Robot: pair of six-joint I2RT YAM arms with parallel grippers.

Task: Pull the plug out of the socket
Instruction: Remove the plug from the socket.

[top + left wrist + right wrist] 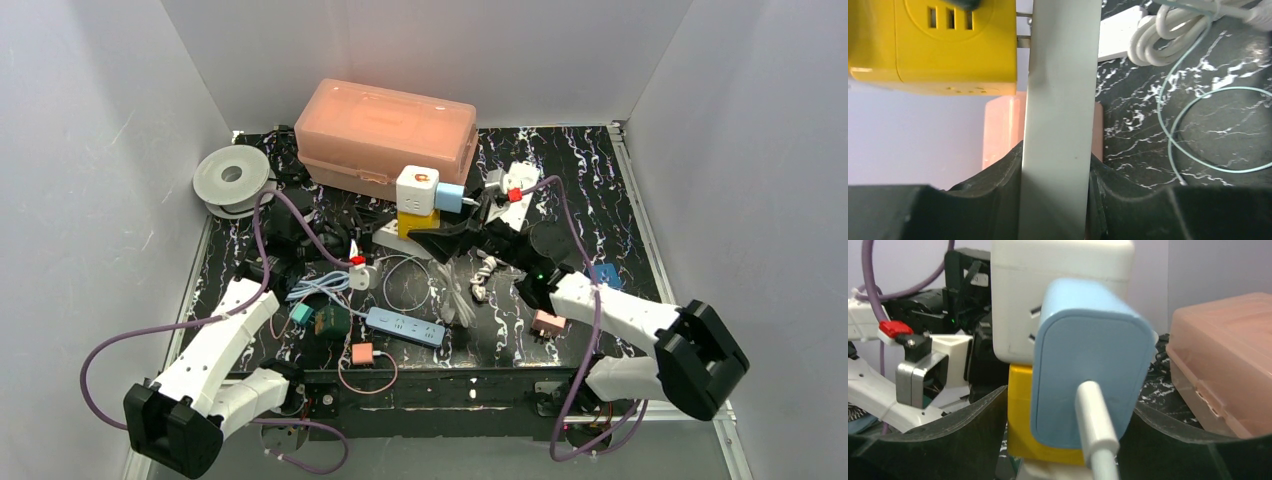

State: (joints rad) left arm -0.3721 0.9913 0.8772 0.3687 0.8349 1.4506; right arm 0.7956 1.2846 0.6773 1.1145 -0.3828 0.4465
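A light blue plug (450, 197) (1088, 365) with a white cable (1098, 440) sits in the right side of a white cube socket (417, 185) (1058, 290). The cube is stacked on a yellow cube socket (418, 222) (933, 45) (1018, 410), which stands on a white power strip (390, 238) (1060, 125). My right gripper (468, 215) (1068, 400) is shut on the yellow cube socket. My left gripper (378, 242) (1058, 160) is shut on the white power strip.
A pink lidded box (390, 135) (1228, 360) stands just behind the stack. A white spool (232, 178) is at the back left. A blue power strip (405, 326), small pink adapters (548, 323), a coiled white cable (1168, 30) and a thin green cable (1198, 130) lie on the black marbled mat.
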